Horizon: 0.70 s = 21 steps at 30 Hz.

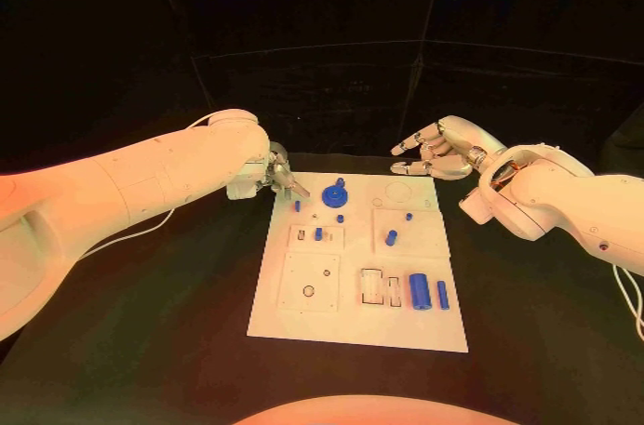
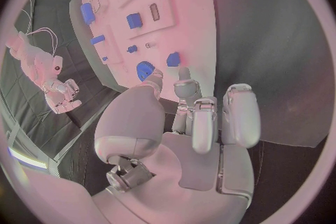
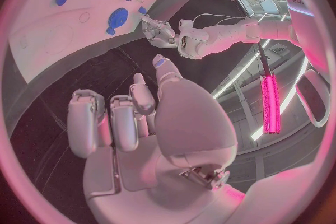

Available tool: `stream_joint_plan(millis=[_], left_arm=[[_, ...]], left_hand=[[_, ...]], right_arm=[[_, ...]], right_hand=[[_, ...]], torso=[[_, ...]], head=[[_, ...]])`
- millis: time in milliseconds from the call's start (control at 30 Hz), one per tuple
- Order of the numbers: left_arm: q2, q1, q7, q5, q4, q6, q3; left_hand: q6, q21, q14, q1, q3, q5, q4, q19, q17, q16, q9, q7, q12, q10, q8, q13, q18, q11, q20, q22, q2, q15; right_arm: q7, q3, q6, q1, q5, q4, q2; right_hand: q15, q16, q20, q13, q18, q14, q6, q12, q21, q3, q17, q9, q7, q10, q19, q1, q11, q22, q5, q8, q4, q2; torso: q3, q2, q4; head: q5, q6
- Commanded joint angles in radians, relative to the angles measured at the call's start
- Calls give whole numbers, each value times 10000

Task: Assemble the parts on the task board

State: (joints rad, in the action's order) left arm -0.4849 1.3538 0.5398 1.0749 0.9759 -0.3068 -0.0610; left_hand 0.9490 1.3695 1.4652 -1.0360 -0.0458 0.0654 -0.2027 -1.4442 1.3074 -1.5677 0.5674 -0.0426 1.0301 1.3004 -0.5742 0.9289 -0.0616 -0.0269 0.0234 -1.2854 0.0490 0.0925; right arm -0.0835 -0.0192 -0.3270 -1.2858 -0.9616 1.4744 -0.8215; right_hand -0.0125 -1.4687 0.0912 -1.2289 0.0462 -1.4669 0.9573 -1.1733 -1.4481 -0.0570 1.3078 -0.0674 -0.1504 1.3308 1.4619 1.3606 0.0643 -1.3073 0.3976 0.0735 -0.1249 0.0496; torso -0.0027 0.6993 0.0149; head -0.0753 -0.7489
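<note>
White board sits in the middle of my black table, long side running away from me, so both arms reach it from their own flanks. My left hand hovers at the board's far left corner, fingertips just beside a small blue peg; from the left wrist view its fingers look loosely curled with nothing between them — I'd judge it is lining up a pick on that peg, though I can't tell whether it touches the board. Moving across, I count at least eight blue parts: that peg, a round geared piece at the far edge, two tiny pegs mid-left, a small peg and a short cylinder mid-right, and near me a thick cylinder beside a slim rod. Several recesses look unfilled, so assembly seems barely begun. My right hand hangs off the far right corner, well apart from the board, fingers nearly closed and empty — parked out of the way, I think.
</note>
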Motion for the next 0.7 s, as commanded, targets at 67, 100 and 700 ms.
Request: stream_joint_plan(millis=[67, 100, 700], left_arm=[[69, -24, -239, 119, -96, -185, -20], [82, -34, -248, 119, -110, -186, -28], [214, -112, -336, 119, -227, -206, -124]], left_hand=[[63, 51, 1056, -105, 69, -32, -3, -62, 2634, -31, -20, -4, 46, 91, 33, 15, -20, -7, 12, -14, -68, -59], [69, 51, 1056, -123, 74, -29, -1, -62, 2634, -31, -25, -2, 47, 92, 33, 13, -20, -8, 11, -15, -80, -58], [132, 48, 1056, -492, 118, -18, 107, -67, 2634, -31, -119, 12, 54, 89, 73, -27, -19, -23, -3, -29, -301, -44]], right_arm=[[-62, 6, 48, -21, -20, 8, 15], [-63, 6, 47, -20, -21, 8, 16], [-68, 6, 62, -20, -21, -10, 48]], right_hand=[[-53, 49, -34, 9, 57, -612, 72, 59, 40, -44, 602, -14, 24, -11, -35, -66, -51, -185, 3, 53, -5, -17], [-53, 49, -34, 9, 57, -612, 72, 59, 40, -44, 602, -14, 24, -11, -35, -66, -51, -185, 3, 53, -5, -17], [-55, 52, -35, 4, 58, -612, 70, 51, 41, -38, 599, -13, 25, -7, -35, -52, -53, -184, 23, 51, 0, -30]], torso=[[9, -11, 13], [10, -10, 12], [4, -10, 18]], head=[[4, -15], [6, -20], [-3, -50]])
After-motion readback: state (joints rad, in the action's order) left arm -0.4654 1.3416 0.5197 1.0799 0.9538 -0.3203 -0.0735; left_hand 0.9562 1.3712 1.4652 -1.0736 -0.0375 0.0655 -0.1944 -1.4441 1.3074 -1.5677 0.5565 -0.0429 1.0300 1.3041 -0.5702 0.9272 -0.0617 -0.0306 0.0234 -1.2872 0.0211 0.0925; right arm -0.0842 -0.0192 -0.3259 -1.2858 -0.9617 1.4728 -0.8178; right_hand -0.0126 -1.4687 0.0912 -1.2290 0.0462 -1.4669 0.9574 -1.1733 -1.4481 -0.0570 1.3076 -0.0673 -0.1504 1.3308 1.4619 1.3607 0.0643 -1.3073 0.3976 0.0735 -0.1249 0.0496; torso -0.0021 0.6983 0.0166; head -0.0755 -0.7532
